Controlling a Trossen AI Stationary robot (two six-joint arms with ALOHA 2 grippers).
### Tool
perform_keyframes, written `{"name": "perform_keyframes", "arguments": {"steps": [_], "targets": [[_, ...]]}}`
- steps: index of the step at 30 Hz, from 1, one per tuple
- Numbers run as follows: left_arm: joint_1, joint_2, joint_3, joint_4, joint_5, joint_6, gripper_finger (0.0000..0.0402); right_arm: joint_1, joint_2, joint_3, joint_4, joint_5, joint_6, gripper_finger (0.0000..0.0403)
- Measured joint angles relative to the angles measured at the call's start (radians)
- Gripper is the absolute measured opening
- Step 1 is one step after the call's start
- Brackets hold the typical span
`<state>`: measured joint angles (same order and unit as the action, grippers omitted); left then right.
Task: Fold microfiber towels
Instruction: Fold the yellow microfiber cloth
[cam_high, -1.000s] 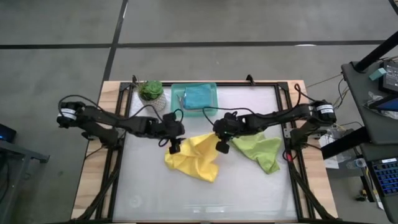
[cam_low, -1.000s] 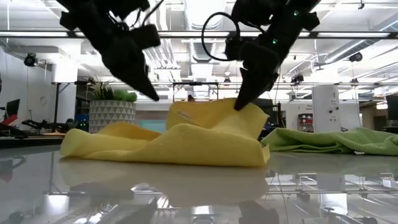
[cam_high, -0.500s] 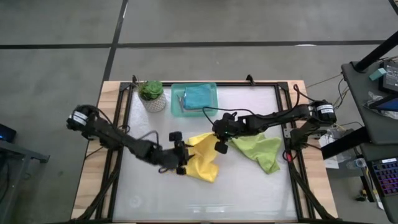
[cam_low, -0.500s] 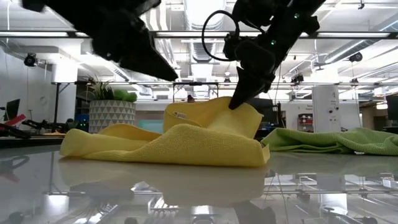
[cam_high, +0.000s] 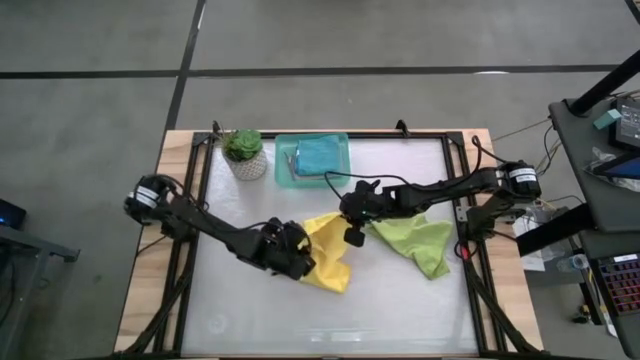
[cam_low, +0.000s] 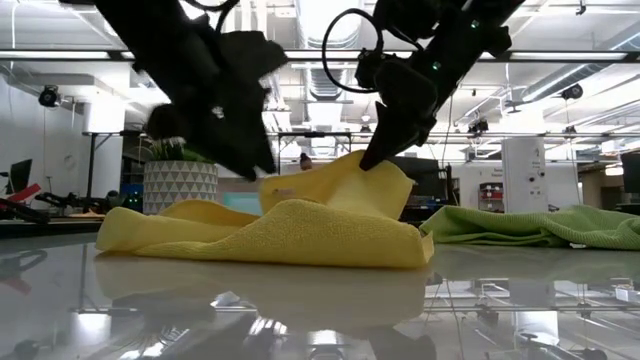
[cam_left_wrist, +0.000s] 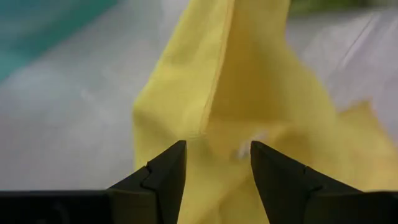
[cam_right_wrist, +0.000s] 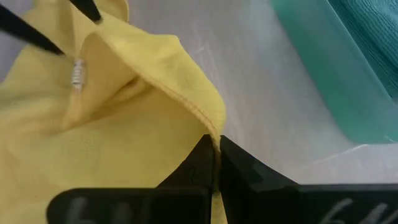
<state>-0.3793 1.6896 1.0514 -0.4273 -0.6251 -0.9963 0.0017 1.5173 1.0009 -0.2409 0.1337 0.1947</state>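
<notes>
Right hand (cam_right_wrist: 214, 163) pinches the yellow towel's (cam_high: 330, 258) lifted corner above the desk (cam_high: 400, 310). Left hand (cam_left_wrist: 214, 163), fingers apart, approaches a fold. Risk: a thin pinch may slip free.

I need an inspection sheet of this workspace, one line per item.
Surface: white tabletop, glossy.
Job's things: yellow towel crumpled at centre, one edge lifted; lime green towel crumpled beside it; teal-blue towel in teal tray.
Clutter: potted plant at back corner.
Hands: right hand shut on the yellow towel's edge; left hand open at the yellow towel.
Cables: black cables along both arms.
Surroundings: grey floor, desk at right.
</notes>
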Motion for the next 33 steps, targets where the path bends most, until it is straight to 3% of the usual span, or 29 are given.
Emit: {"name": "perform_keyframes", "arguments": {"steps": [6,14,20,33], "targets": [[0.023,-0.028,0.06,-0.15,-0.001,-0.068,0.0163,0.0,0.0,-0.005,-0.003,-0.001,-0.041,0.0009],[0.066,-0.019,0.039,0.011,0.028,0.009,0.0163,0.0,0.0,-0.024,-0.014,-0.001,-0.057,0.0009],[0.066,-0.019,0.037,0.009,0.023,-0.002,0.0163,0.0,0.0,-0.048,-0.005,0.0,-0.062,0.0009],[0.072,0.139,0.05,0.044,0.068,-0.006,0.0162,0.0,-0.001,-0.059,0.031,0.0,-0.064,0.0009]]}}
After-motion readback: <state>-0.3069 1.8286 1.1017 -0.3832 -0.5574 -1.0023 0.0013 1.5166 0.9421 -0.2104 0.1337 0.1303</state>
